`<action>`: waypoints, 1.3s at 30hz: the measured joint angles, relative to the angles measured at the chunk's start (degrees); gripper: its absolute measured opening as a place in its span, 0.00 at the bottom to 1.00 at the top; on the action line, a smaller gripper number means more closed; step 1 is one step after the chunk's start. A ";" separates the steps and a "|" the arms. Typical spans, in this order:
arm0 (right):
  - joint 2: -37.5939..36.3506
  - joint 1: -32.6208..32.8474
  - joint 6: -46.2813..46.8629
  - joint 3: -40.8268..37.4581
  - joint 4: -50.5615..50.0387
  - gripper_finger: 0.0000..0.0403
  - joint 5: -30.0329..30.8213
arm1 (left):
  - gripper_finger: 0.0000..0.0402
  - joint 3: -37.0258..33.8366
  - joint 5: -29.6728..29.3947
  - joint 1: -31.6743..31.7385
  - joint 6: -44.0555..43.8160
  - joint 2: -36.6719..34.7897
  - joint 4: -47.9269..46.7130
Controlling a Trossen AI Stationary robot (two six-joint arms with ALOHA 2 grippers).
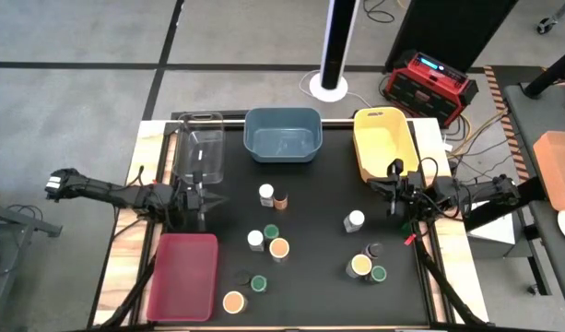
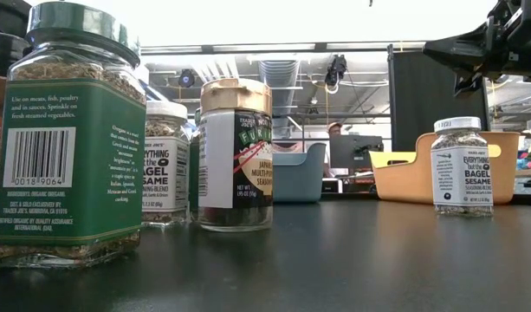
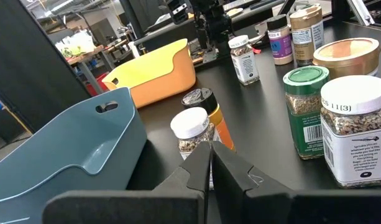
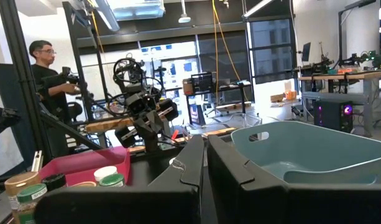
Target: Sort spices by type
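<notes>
High view: every spice jar point(image 1: 279, 248) sits mid-frame, bins point(image 1: 282, 134) empty; left gripper point(image 1: 201, 197) and right gripper point(image 1: 394, 194) each shut, holding nothing.

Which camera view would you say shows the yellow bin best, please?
The high view: the yellow bin shows whole from above, at the table's far right. The low view shows its side behind a jar; the left wrist view shows it obliquely; the right wrist view misses it.

Grey floor point(image 1: 79, 37), ceiling lights point(image 4: 137, 9), glass partitions point(image 4: 178, 68)
</notes>
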 joint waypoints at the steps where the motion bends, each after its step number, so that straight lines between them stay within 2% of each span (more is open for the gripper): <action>1: 0.00 0.00 0.01 0.00 0.01 0.03 0.00 | 0.00 0.01 0.01 0.01 0.00 0.00 -0.01; 15: 0.00 0.00 0.14 0.00 0.56 0.03 0.00 | 0.00 0.02 0.02 0.04 -1.21 0.00 1.39; 20: 0.00 0.00 -0.01 0.02 2.35 0.03 0.02 | 0.00 0.02 6.95 -0.02 -15.67 0.06 13.46; 24: 0.49 0.00 -0.56 1.15 0.99 0.03 0.33 | 0.00 0.02 7.55 0.00 -22.99 0.00 25.61; 27: 1.52 0.00 0.11 3.76 0.02 0.03 4.35 | 0.00 0.04 7.58 0.00 -27.79 -0.03 30.86; 29: 2.48 -0.02 1.06 6.47 -3.50 0.03 6.50 | 0.00 0.04 6.93 -0.01 -28.92 0.02 31.57; 32: 4.07 -0.02 2.74 10.35 -8.56 0.03 6.64 | 0.00 0.04 4.16 0.05 -30.21 0.41 33.30; 39: 8.02 -0.02 4.78 14.14 -11.88 0.03 10.55 | 0.00 0.04 3.90 0.00 -28.32 2.09 39.07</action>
